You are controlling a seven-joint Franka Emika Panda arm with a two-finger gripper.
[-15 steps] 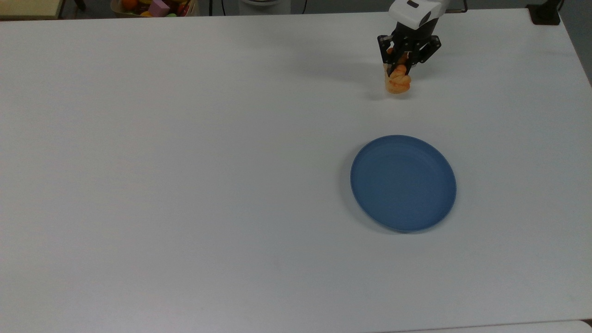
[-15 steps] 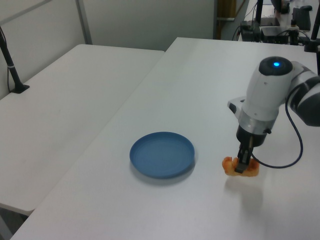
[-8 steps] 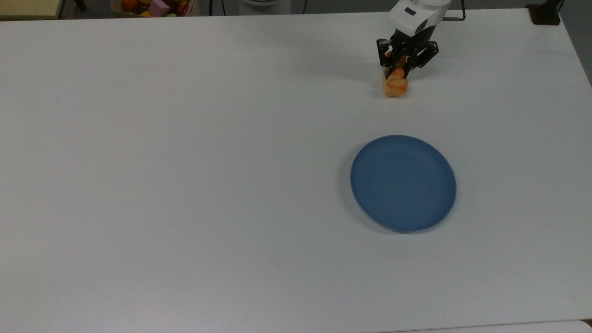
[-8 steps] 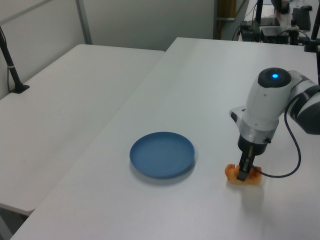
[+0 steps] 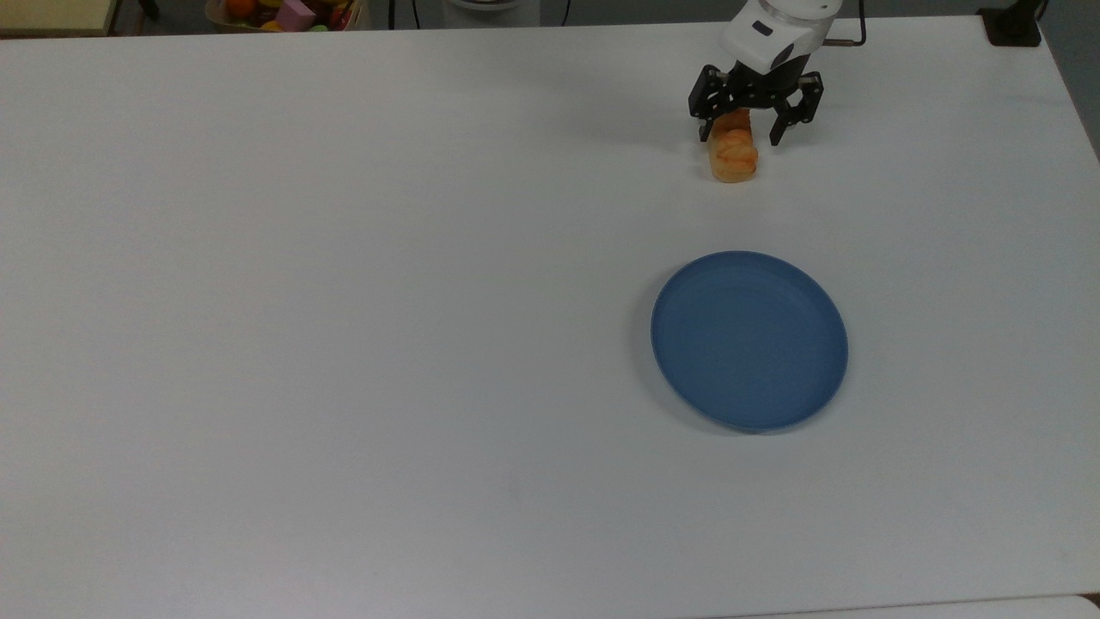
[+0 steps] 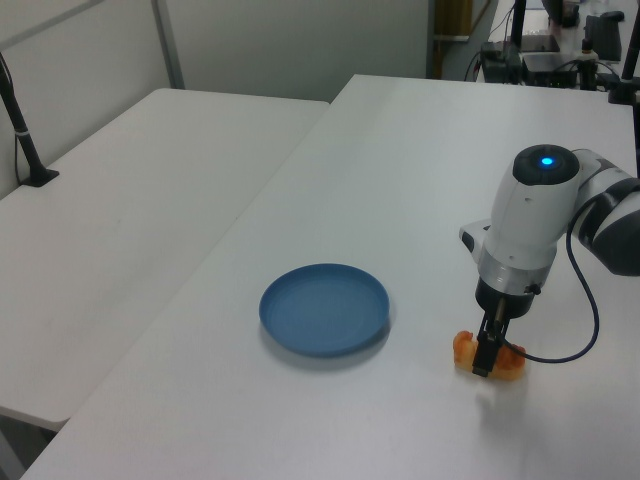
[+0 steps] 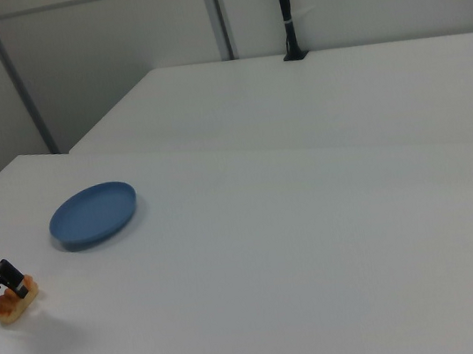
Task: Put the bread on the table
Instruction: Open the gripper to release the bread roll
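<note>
In the top view, a bin of coloured toys (image 5: 288, 13) sits past the surface's (image 5: 344, 301) far edge, far to the left of the end effector. The bread (image 5: 733, 153) lies on the surface directly under the end effector (image 5: 744, 133), whose fingers (image 5: 705, 131) are spread wide and straddle the roll, released from it. A blue plate (image 5: 749, 340) rests well apart from the end effector, toward the top view's bottom. In the left view the plate (image 6: 324, 308) lies left of the end effector (image 6: 482, 368) and bread (image 6: 504, 365).
</note>
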